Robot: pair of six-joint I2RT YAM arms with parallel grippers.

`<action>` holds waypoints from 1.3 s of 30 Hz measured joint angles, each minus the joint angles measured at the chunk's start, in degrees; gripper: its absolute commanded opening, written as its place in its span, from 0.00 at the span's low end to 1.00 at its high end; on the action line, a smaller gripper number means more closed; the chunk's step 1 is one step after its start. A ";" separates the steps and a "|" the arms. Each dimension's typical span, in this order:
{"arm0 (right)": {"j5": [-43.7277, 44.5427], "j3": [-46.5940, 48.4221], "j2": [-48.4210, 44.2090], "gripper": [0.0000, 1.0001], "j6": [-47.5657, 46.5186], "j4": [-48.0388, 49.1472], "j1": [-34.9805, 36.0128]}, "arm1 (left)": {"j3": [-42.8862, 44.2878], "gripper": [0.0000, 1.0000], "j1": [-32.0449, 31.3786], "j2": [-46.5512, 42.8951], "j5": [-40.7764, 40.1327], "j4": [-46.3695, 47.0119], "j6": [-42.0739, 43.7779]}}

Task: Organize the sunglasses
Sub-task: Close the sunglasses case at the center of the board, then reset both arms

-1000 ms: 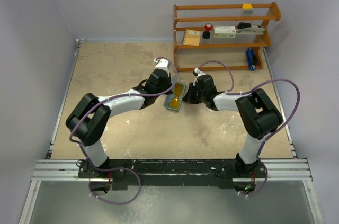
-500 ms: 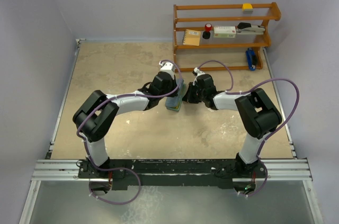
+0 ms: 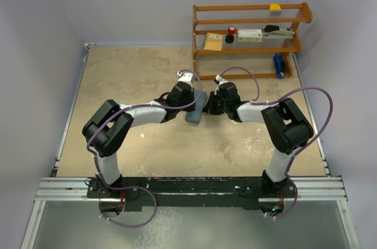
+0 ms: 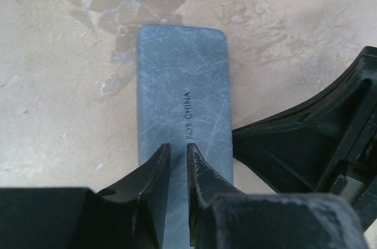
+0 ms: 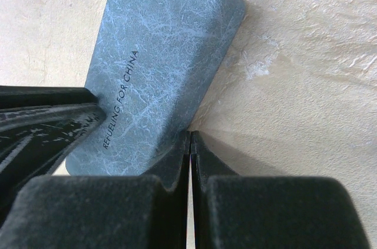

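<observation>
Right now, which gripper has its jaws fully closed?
The right gripper: its jaws meet with no gap, beside the blue-grey case; the left gripper shows a narrow slit between its jaws.

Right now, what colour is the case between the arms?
The case is blue-grey with marbled veins and dark lettering; clearest in the right wrist view.

Even, soft overhead light, bright without glare. In my wrist views the blue-grey case (image 5: 165,43) is sharp, its print readable; my right gripper (image 5: 189,140) looms dark and soft-edged, casting faint shadow on the table (image 5: 306,84).
</observation>
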 measured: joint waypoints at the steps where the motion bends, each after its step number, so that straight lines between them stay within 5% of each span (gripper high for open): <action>1: 0.07 0.00 -0.04 0.01 -0.07 -0.04 0.00 | 0.00 0.19 0.00 -0.42 -0.46 -0.79 0.50; 10: 4.83 0.00 -5.95 0.17 -3.08 -5.42 0.00 | 0.13 0.26 0.02 -6.73 -6.12 -5.11 3.45; 15: 7.61 0.00 -12.57 0.23 -5.01 -8.39 0.00 | 0.17 0.44 0.02 -9.01 -8.44 -5.84 3.91; 19: 8.76 -0.02 -16.26 0.29 -6.10 -10.34 0.00 | 0.17 0.68 0.02 -9.46 -10.19 -5.95 3.93; 23: 9.51 -0.22 -19.19 0.43 -6.97 -11.82 0.00 | 0.15 0.83 0.02 -9.99 -11.10 -6.16 3.87; 29: 9.62 -0.90 -21.92 0.57 -7.76 -13.94 0.00 | -0.04 0.99 0.02 -11.19 -11.80 -6.29 3.87; 33: 9.64 -1.68 -23.15 0.61 -8.11 -14.95 0.00 | -0.15 0.99 0.02 -11.87 -12.66 -6.67 3.82; 35: 9.62 -2.12 -24.04 0.96 -8.24 -15.34 0.00 | -0.15 0.99 0.02 -12.00 -13.38 -6.88 3.61; 39: 9.64 -2.93 -26.40 0.99 -8.66 -16.13 0.00 | -0.26 0.99 0.02 -12.20 -15.37 -7.58 3.21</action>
